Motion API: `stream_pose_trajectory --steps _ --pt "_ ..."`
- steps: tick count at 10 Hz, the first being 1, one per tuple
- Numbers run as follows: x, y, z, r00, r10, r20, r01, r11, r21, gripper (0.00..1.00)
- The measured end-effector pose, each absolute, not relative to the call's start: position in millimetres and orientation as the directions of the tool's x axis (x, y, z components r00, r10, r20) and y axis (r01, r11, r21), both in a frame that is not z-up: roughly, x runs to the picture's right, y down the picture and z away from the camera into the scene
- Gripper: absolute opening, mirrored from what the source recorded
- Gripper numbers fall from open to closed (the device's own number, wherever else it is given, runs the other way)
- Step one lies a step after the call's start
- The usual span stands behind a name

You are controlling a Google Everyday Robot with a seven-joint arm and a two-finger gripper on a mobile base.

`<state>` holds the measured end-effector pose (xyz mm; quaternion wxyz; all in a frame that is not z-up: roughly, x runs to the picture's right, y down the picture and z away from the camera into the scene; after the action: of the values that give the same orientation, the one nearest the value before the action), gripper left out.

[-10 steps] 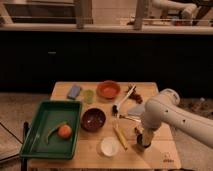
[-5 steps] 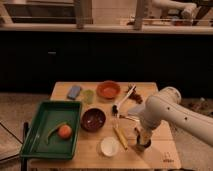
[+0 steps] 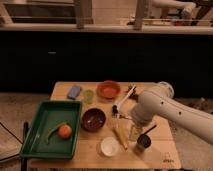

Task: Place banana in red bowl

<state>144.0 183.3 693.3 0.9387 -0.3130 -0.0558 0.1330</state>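
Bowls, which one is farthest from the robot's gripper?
The red bowl, at the table's far edge. The maroon bowl and white bowl sit closer to the gripper, down by the banana.

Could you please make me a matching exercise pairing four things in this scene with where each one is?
1. banana
2. red bowl
3. orange fruit
4. gripper

a. in the green tray
b. over the right side of the table, next to the banana
c. middle of the table's far edge
d. lying beside the white bowl

Pairs: 1-d, 2-c, 3-a, 4-b
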Motion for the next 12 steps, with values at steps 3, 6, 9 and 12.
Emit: stream_pose_trajectory --steps 3,6,9,12 --pt "137 184 707 0.916 0.401 -0.008 -0.318 0.715 -0.623 0.80" --pt "123 185 722 0.894 0.447 -0.016 -0.355 0.688 -0.633 0.80" --pt "116 188 732 0.874 0.484 -0.038 -0.410 0.695 -0.591 0.80" --pt "112 193 748 0.860 0.507 -0.060 -0.455 0.707 -0.542 0.80"
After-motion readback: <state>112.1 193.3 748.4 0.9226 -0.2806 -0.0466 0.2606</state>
